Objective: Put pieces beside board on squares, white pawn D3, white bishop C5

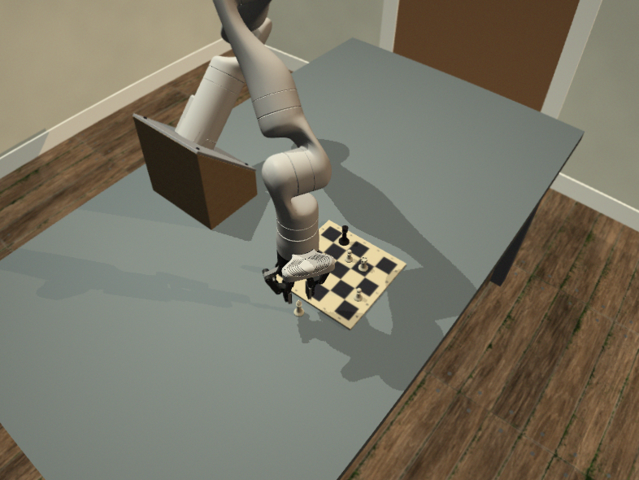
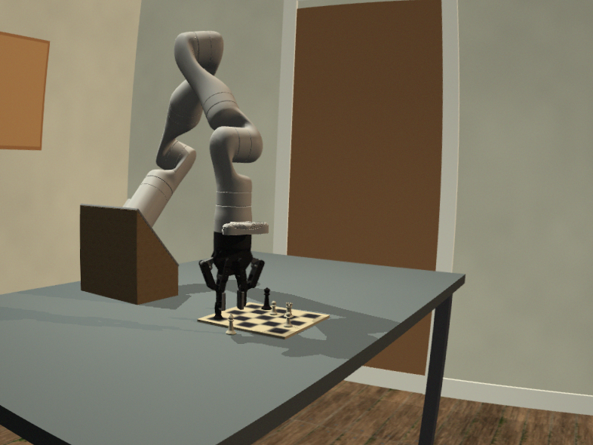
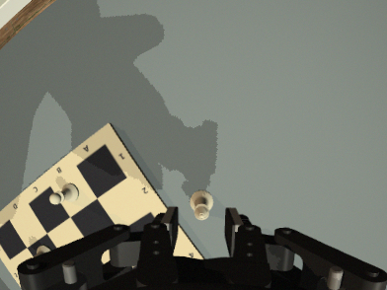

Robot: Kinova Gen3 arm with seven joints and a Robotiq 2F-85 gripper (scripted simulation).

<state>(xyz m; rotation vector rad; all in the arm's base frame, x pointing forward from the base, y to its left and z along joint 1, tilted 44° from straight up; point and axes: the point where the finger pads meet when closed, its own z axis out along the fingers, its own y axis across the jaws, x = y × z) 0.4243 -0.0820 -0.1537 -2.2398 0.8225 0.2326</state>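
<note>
A small white piece [image 1: 297, 308] stands upright on the table just off the chessboard's [image 1: 346, 276] near left edge; I cannot tell whether it is the pawn or the bishop. It also shows in the exterior view [image 2: 231, 323] and the wrist view [image 3: 201, 204]. My gripper [image 1: 297, 296] points straight down right over it, its fingers part open to either side and a little above the piece's top, holding nothing. On the board stand a black piece [image 1: 343, 234], a white pawn [image 1: 349, 255], a white rook [image 1: 362, 264] and another small white piece [image 1: 358, 294].
A brown wedge-shaped box [image 1: 193, 172] carries the arm's base at the back left of the table. The table's right edge [image 1: 444, 341] runs to the right of the board.
</note>
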